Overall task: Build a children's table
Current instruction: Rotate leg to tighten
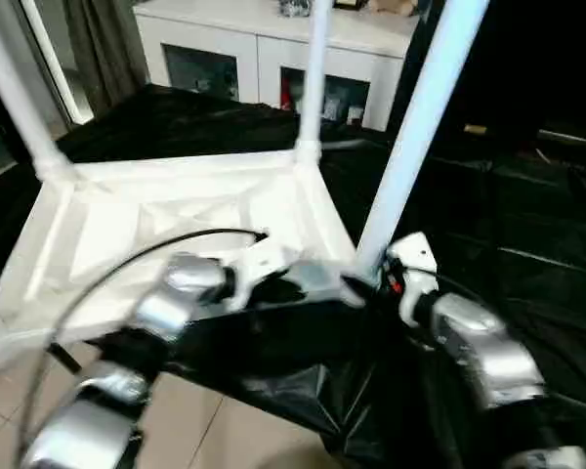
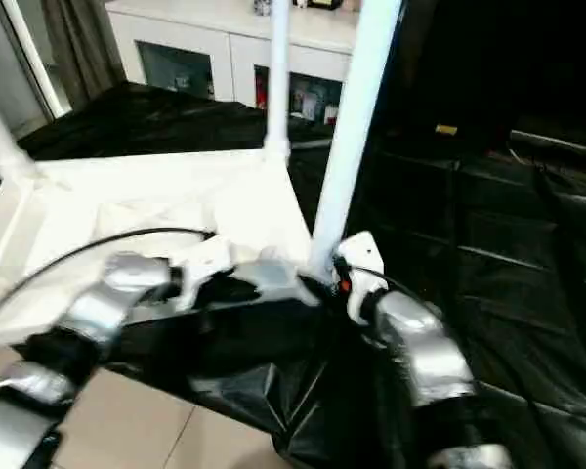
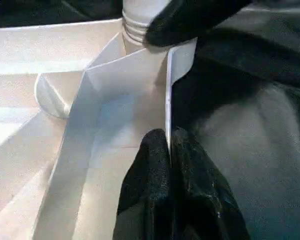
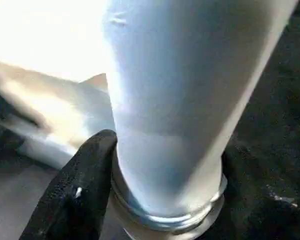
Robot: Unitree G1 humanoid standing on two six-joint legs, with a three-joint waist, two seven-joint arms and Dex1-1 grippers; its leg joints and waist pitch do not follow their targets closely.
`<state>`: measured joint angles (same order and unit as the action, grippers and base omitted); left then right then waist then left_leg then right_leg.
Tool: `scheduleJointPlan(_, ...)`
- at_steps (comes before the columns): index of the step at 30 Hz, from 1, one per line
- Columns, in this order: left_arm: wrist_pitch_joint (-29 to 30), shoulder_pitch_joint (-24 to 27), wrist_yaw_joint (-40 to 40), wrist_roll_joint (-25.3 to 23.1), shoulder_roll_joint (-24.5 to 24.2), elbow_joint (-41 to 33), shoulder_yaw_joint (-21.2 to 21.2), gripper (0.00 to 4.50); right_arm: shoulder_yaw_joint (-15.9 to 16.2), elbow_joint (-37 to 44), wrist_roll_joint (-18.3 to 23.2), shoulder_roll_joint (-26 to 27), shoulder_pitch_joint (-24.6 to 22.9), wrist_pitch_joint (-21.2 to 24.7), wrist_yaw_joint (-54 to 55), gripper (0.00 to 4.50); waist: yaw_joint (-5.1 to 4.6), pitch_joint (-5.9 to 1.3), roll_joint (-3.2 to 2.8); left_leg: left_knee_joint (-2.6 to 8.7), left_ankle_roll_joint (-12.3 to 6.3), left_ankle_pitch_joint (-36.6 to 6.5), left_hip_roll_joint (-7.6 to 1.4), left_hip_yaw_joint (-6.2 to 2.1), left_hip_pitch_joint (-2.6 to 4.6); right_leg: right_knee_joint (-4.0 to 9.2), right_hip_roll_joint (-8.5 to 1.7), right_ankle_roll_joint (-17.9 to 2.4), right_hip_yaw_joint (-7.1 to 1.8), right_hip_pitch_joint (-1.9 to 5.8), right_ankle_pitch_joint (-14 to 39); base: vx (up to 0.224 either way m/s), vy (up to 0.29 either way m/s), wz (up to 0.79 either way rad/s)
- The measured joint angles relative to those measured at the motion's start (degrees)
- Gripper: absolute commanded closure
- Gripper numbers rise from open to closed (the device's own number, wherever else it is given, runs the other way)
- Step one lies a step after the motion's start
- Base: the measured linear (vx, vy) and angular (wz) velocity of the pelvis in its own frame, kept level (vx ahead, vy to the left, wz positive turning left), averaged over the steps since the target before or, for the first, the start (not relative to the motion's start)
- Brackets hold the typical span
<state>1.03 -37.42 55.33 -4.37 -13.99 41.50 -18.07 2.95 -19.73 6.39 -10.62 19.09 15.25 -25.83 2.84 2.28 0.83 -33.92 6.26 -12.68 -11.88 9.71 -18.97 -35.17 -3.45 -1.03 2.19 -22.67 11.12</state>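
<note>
Two black-fingered grippers work the upturned white plastic ribbed tabletop (image 1: 176, 225): left gripper (image 3: 168, 145) pinches its rim, right gripper (image 4: 160, 175) clasps the near white tubular leg (image 1: 415, 137).

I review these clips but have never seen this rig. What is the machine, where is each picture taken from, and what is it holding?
It is a humanoid robot with two silver arms. Two pictures come from cameras in its head, looking down; the other two sit on its wrists. An upturned white tabletop lies on black sheeting, with legs standing in its corner sockets. The left hand pinches the tabletop's rim, its fingers shut on it. The right hand has its fingers around the base of the nearest leg. A white cabinet stands behind.
</note>
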Motion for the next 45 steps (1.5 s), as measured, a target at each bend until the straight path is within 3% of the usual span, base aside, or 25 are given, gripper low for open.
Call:
scheduleJointPlan(3,1.7,-2.1,-6.3,-1.7,4.5,2.6,-0.3,4.50,-2.3,-2.0,-2.1,4.0,1.7,0.6,10.2,1.78,0.49,-0.06,-0.10,0.00,0.04,0.0,0.00,0.00,-0.06,0.06,-0.02,0.0,0.00,0.02,-0.1,0.000,0.000,0.00)
scheduleJointPlan(7,1.0,-3.3,-7.7,-2.6,5.6,4.4,-0.9,4.50,-2.5,-2.9,-3.1,4.3,2.3,-0.4,12.4,1.78,0.71,-0.10,-0.26,0.06,0.03,0.0,-0.01,-0.02,-0.07,0.07,-0.03,0.1,0.02,0.10,0.0,0.000,0.000,0.00)
scheduleJointPlan(8,0.6,-3.3,-7.7,-2.7,5.6,4.5,-1.0,4.50,-2.4,-2.9,-3.4,4.2,2.3,-0.6,12.2,1.22,0.71,-0.08,-0.30,0.07,0.03,0.0,-0.01,-0.02,-0.08,0.08,-0.03,0.1,0.02,0.09,0.0,0.000,0.000,0.00)
scheduleJointPlan(9,0.1,-3.3,-7.7,-2.8,5.4,4.6,-1.2,4.50,-2.4,-2.9,-3.6,4.2,2.3,-0.7,12.0,1.08,0.70,-0.07,-0.33,0.07,0.03,0.0,0.00,-0.02,-0.09,0.08,-0.03,0.1,0.01,0.09,0.0,0.000,0.000,0.00)
scheduleJointPlan(12,-0.8,-3.3,-7.7,-3.2,4.6,4.6,-1.4,4.50,-1.7,-2.8,-3.8,3.1,2.2,-0.7,9.7,0.96,0.59,-0.06,-0.32,0.06,0.02,0.0,-0.01,-0.03,-0.10,0.09,-0.02,0.1,0.01,0.08,0.0,0.000,0.000,0.00)
scheduleJointPlan(13,-1.3,-3.3,-7.4,-3.3,4.2,4.5,-1.5,4.50,-1.5,-2.7,-3.8,2.5,2.2,-0.7,8.7,0.67,0.52,-0.05,-0.30,0.07,0.02,0.0,-0.01,-0.02,-0.10,0.09,-0.02,0.1,0.02,0.07,0.0,0.000,0.000,0.00)
scheduleJointPlan(16,-4.3,-2.9,-4.9,-3.3,1.8,4.2,-1.6,4.50,0.6,-0.3,-2.8,-1.6,2.1,-0.2,0.9,0.58,0.12,0.02,-0.29,0.14,0.02,0.0,-0.05,-0.05,-0.17,0.08,0.04,0.1,0.03,-0.08,0.0,0.000,0.000,0.00)
scheduleJointPlan(21,-7.1,-0.9,1.2,-1.9,-2.0,1.9,-1.1,4.50,3.9,4.9,-0.9,-10.4,1.2,0.5,-14.0,0.58,-0.04,0.03,-0.27,0.28,0.01,0.0,-0.09,-0.06,-0.18,0.11,0.13,0.2,0.05,-0.18,0.1,0.000,0.000,0.00)
scheduleJointPlan(30,-8.3,3.6,16.2,3.9,-8.2,-4.5,-1.0,4.50,6.8,8.5,2.8,-15.5,0.1,1.7,-27.1,0.58,0.50,0.07,-0.19,0.29,-0.07,0.0,-0.09,0.02,-0.36,0.15,0.09,0.1,0.04,-0.34,0.2,0.000,0.000,0.00)
scheduleJointPlan(34,-7.0,4.5,18.0,4.7,-8.9,-6.1,-1.0,4.50,8.0,9.3,3.1,-16.9,-0.1,2.1,-29.7,0.58,0.61,0.09,-0.16,0.25,-0.07,0.0,-0.08,0.03,-0.39,0.13,0.08,0.1,0.03,-0.34,0.2,0.000,0.000,0.00)
scheduleJointPlan(35,-6.9,4.6,18.1,4.7,-9.0,-6.3,-1.0,4.50,8.2,9.5,3.0,-17.0,-0.1,2.1,-29.7,0.84,0.60,0.09,-0.13,0.25,-0.06,0.0,-0.08,0.03,-0.38,0.12,0.08,0.1,0.03,-0.34,0.2,0.000,0.000,0.00)
scheduleJointPlan(38,-6.6,4.8,18.1,4.7,-9.1,-6.5,-0.9,4.50,8.6,9.7,3.0,-17.0,-0.1,2.1,-30.0,0.92,0.60,0.09,-0.12,0.24,-0.06,0.0,-0.08,0.03,-0.35,0.09,0.08,0.1,0.03,-0.34,0.2,0.000,0.000,0.00)
scheduleJointPlan(45,-6.0,5.3,18.2,4.8,-9.3,-7.6,-0.7,4.50,8.8,10.1,3.1,-17.2,-0.2,2.5,-31.5,1.67,0.55,0.10,-0.10,0.25,-0.06,0.0,-0.08,0.03,-0.37,0.10,0.08,0.1,0.03,-0.34,0.2,0.000,0.000,0.00)
